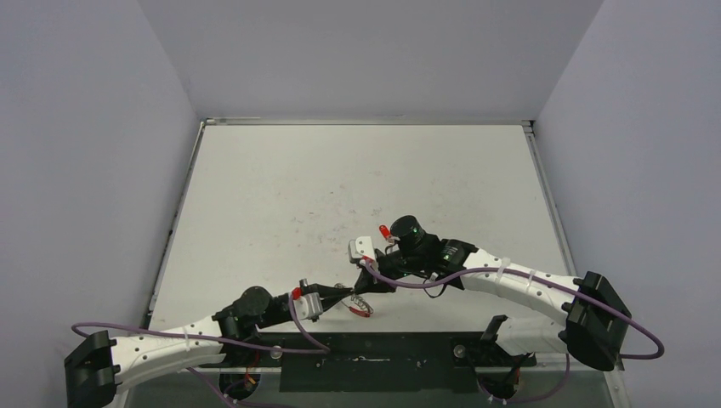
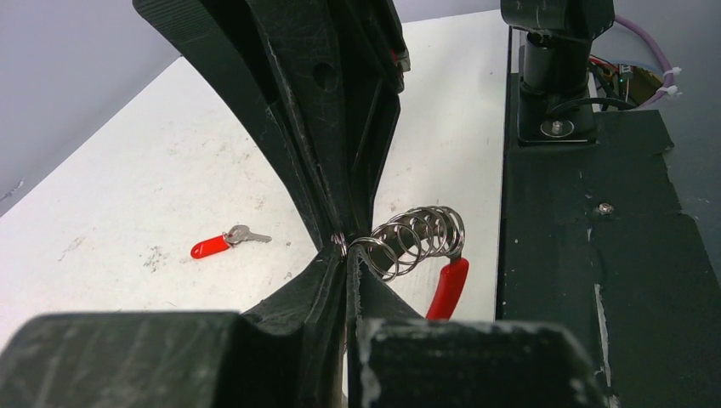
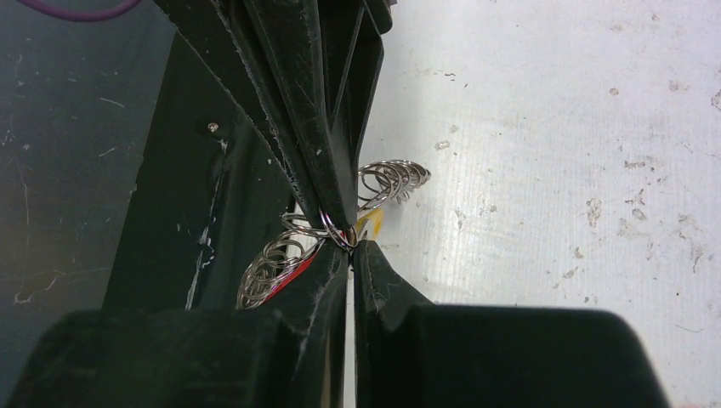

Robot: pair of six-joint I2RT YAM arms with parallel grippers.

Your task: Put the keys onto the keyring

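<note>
The keyring (image 1: 361,306) is a loop of silver coils with a red sleeve (image 2: 448,287), held just above the table's near edge. My left gripper (image 2: 344,248) is shut on its wire beside the coils (image 2: 421,236). My right gripper (image 3: 349,242) meets it tip to tip from the other side, shut on the yellow key; only a bit of yellow head (image 3: 371,224) and a small ring show at the tips. The coils (image 3: 270,265) hang on both sides of those tips. The red key (image 1: 384,229) lies flat on the table, also in the left wrist view (image 2: 223,243).
The black base plate (image 1: 383,359) runs along the near edge, right under the keyring, and shows in the left wrist view (image 2: 595,255). The right arm's base post (image 2: 557,76) stands on it. Grey walls enclose the white table (image 1: 357,178) on three sides.
</note>
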